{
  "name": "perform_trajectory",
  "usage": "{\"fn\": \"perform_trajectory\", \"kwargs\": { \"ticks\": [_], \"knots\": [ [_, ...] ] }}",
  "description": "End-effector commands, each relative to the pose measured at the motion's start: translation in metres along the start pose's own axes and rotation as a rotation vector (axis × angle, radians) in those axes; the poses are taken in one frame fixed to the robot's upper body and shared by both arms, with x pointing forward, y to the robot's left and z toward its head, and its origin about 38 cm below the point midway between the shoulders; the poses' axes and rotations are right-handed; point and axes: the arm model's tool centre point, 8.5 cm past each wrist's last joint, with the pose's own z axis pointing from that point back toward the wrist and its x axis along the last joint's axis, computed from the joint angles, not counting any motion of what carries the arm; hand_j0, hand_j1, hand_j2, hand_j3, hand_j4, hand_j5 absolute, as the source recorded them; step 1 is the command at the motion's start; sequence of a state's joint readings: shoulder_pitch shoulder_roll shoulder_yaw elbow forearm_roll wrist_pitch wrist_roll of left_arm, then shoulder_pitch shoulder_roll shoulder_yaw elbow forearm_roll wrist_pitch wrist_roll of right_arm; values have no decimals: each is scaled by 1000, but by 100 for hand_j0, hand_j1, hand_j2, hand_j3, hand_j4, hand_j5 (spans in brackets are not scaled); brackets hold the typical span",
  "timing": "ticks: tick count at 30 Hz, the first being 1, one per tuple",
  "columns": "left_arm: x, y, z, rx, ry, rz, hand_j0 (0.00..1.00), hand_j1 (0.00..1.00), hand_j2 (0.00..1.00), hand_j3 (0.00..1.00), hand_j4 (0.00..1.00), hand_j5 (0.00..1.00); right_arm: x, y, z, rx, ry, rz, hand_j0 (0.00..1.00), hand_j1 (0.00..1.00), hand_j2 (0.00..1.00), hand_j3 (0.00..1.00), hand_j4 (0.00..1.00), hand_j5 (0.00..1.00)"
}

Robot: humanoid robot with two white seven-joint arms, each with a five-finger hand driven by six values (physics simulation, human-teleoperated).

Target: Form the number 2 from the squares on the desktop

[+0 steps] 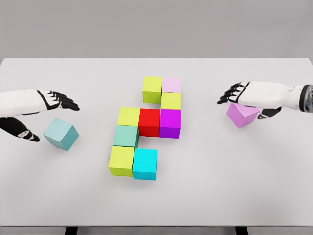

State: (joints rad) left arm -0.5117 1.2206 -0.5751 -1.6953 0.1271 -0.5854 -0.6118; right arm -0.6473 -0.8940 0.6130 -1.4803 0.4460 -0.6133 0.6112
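Several coloured cubes sit joined in the middle of the white table (pixel 205 186): a lime cube (pixel 152 89) and a pale pink cube (pixel 171 84) at the top, and another lime cube (pixel 170 101) below the pink one. Under them runs a row of yellow-green (pixel 129 116), red (pixel 149 122) and magenta (pixel 170 123). A teal cube (pixel 126 136) follows, then lime (pixel 121 160) and cyan (pixel 145 164) at the bottom. My left hand (pixel 58 100) is open just above and left of a loose light blue cube (pixel 60 133). My right hand (pixel 239 93) lies with its fingers stretched over a loose violet cube (pixel 242 114), hiding its top edge.
The table's far edge runs across at about a quarter of the way down the picture, against a grey wall. Bare tabletop lies between each loose cube and the central group, and along the front edge.
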Motion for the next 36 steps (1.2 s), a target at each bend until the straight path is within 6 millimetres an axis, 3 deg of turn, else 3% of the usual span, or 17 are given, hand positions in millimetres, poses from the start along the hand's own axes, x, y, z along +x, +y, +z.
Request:
{"fn": "perform_trajectory", "kwargs": {
  "ticks": [1,10,17,23,36],
  "knots": [
    [0,-12,0,-49,2,30,100,100,100,100,100,100,-4,3,-2,5,11,-11,100,100,100,100,100,100],
    [0,-28,-16,-133,-25,53,100,100,100,100,100,100,-10,10,-10,31,18,-29,100,100,100,100,100,100],
    [-1,-12,-16,-107,-19,17,100,100,100,100,100,100,-17,11,-10,32,35,-45,100,100,100,100,100,100],
    [-5,-9,-12,-94,-2,18,100,100,100,100,100,100,-15,14,-19,47,18,-53,100,100,100,100,100,100],
    [-5,-4,-9,-78,6,9,100,100,100,100,100,100,-19,12,-18,36,22,-69,100,100,100,100,100,100]
  ]
}}
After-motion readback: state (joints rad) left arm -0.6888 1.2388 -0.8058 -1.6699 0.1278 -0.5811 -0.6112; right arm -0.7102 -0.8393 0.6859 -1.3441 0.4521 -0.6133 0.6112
